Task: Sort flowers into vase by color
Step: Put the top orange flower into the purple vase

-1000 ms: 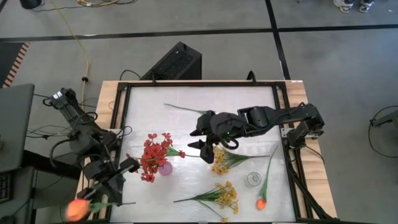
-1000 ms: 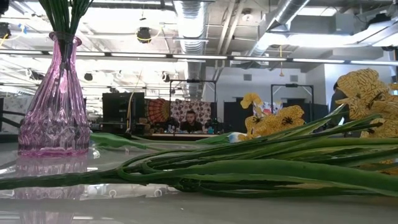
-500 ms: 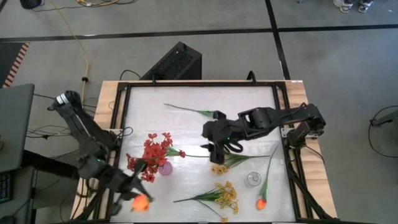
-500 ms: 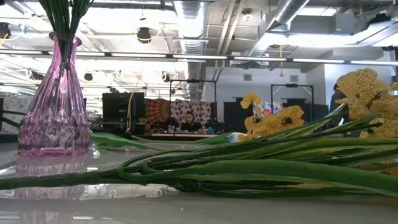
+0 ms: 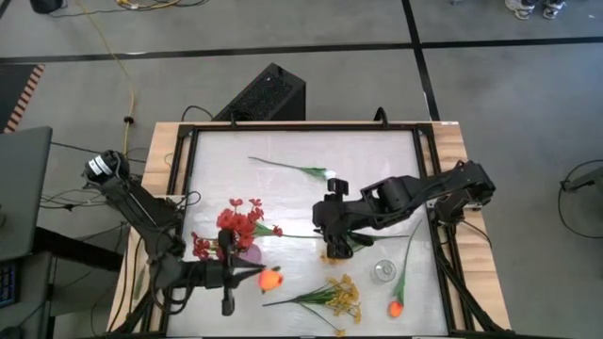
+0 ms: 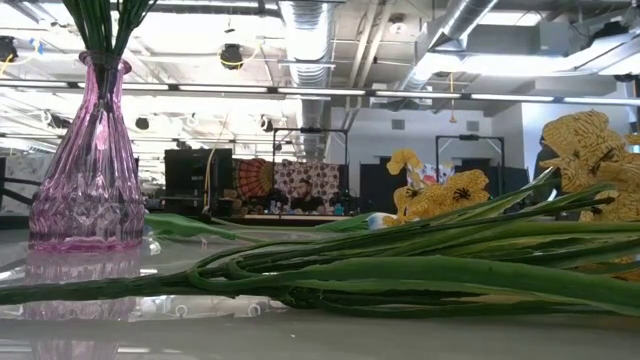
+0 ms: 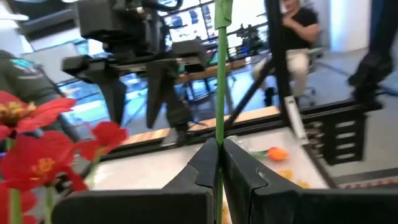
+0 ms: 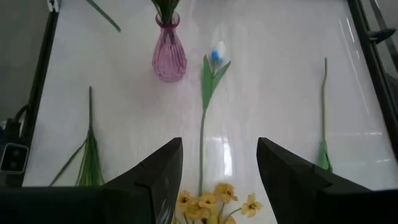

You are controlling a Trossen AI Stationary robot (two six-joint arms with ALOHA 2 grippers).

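Observation:
My left gripper (image 5: 240,275) (image 7: 219,152) is near the table's near edge, just on the near side of the pink vase (image 5: 251,252) that holds red blossoms (image 5: 231,224), and it is shut on an orange tulip (image 5: 270,279). My right gripper (image 5: 334,250) (image 8: 219,143) is open, pointing down over a yellow spray (image 8: 214,202) that lies flat on the table. A second yellow spray (image 5: 339,297), another orange tulip (image 5: 396,306) and a white bud flower (image 5: 325,173) also lie flat. In the low view the pink vase (image 6: 90,150) stands upright. My left gripper pinches the orange tulip's green stem (image 7: 219,124) between its two fingers. The fingers lie roughly level, coming from the table's left. The stem rises out of them, and the blossom (image 5: 270,279) shows just to the right of the gripper, lifted clear of the table.
A small clear glass vase (image 5: 382,272) stands near the right side, beside the lying orange tulip's stem (image 5: 411,243). A black frame (image 5: 188,169) borders the table. Free room lies toward the far side of the table. A person sits in the room beyond.
My left gripper has swung from beyond the table's near-left corner toward the right along the near edge, carrying the orange tulip up to the pink vase. My right gripper has moved toward the near edge, from beside the yellow spray to over it.

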